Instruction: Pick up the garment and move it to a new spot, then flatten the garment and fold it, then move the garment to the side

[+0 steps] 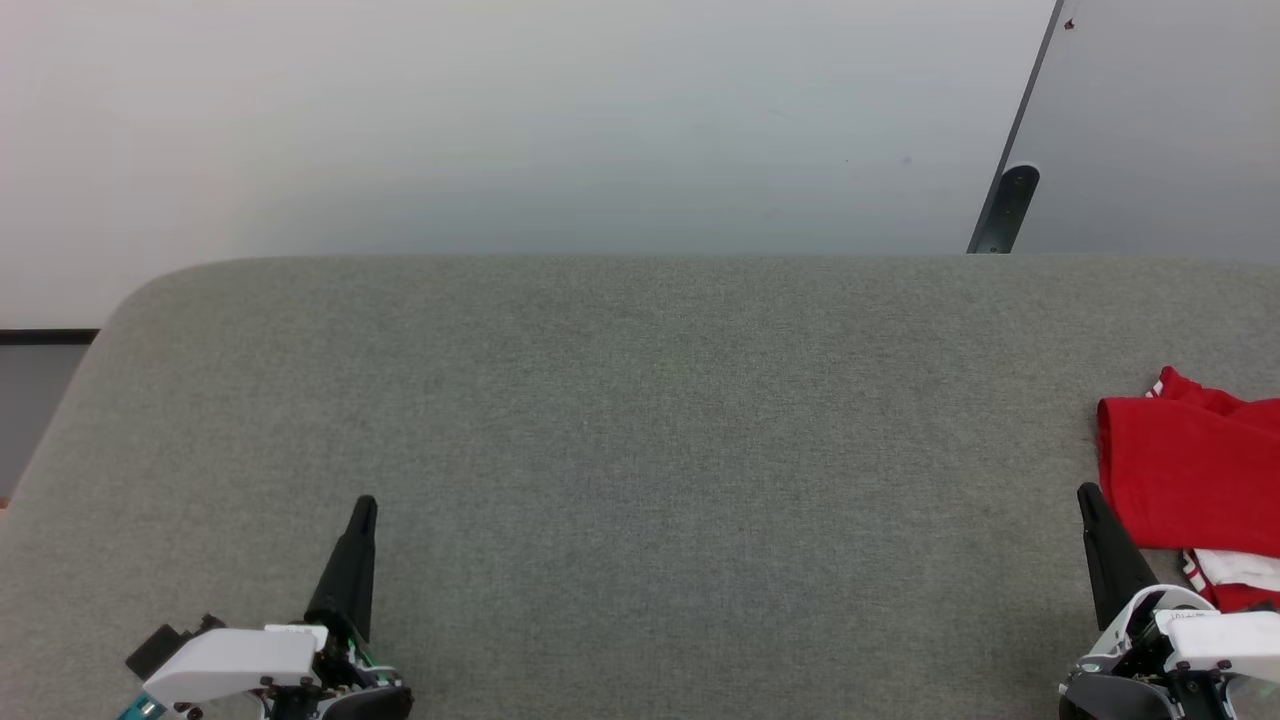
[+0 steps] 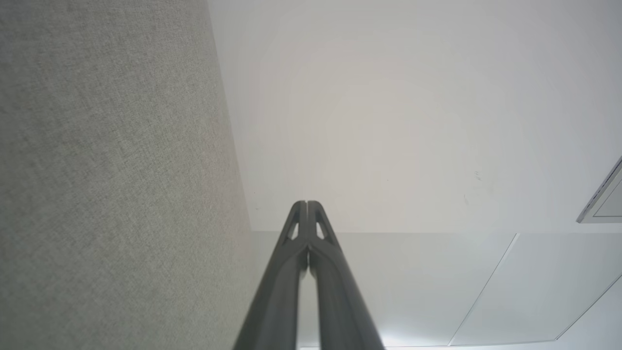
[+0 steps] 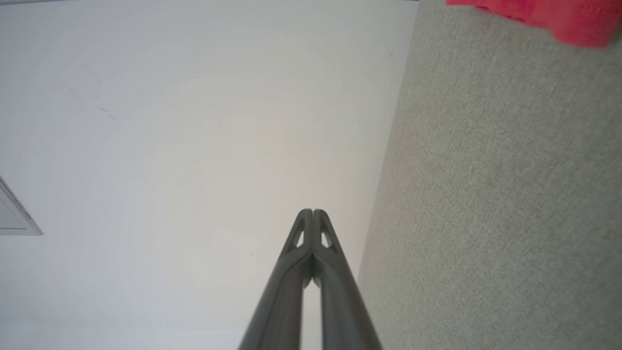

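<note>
**Both jaws closed and empty; garment at the head view's 3 o'clock edge**

The head view takes in much of the grey fabric-covered counter. It also shows the garment's colours and trim, and both arms at once. The left jaws are at 7 o'clock and the right jaws at 5 o'clock. Past the counter's far edge, at 1 o'clock, are a dark leg and a grey panel.

Each wrist view adds a close look at its own fingertips. In the left wrist view the two dark fingertips press together with nothing between them, and the counter is at 9 o'clock. In the right wrist view the fingertips are likewise pressed together on nothing. There the counter is at 3 o'clock, and the garment is a blurred red patch at 1 o'clock.

The garment is bright red and soft. It lies folded in layers and is cut off by the head view's 3 o'clock border. A white panel peeks out along its near side at 4 o'clock. Red-and-white striped trim shows beside that panel and again at the far corner.

The garment lies on the counter at 1 to 2 o'clock from the right jaws, just beside the dark fingers. Cloth and fingers do not touch. From the left jaws it lies at 3 o'clock, well apart, with open counter between.
</note>
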`<state>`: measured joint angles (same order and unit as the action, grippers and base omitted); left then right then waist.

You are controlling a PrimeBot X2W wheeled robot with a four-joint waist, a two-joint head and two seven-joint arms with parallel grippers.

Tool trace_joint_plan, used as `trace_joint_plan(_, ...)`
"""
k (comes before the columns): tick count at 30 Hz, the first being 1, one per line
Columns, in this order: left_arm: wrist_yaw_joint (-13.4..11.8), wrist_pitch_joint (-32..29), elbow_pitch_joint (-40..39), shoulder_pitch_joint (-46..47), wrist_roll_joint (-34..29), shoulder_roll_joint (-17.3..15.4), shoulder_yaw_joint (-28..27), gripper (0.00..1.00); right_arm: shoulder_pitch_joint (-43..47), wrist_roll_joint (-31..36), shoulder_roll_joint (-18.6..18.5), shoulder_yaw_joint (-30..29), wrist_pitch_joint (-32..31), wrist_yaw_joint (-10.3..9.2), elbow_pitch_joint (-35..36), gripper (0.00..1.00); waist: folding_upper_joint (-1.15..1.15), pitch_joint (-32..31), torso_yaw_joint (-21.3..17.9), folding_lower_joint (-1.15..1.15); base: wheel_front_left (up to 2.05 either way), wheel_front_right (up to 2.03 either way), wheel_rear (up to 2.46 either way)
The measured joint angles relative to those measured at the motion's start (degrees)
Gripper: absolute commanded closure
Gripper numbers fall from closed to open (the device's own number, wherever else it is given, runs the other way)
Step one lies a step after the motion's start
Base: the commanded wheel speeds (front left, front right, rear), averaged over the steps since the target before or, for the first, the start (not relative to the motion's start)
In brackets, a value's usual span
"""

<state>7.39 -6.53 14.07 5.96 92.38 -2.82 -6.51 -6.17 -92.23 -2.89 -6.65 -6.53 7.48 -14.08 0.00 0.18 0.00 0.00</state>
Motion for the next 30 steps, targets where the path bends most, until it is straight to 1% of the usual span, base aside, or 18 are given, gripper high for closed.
trace_joint_plan(30, 0.0, -0.01, 0.0, 0.01, 0.0, 0.04, -0.04, 1.0, 0.0, 0.0, 0.01, 0.0, 0.01, 0.0, 0.0, 1.0, 0.0, 0.0, 0.0, 0.0, 0.0, 0.0, 0.0)
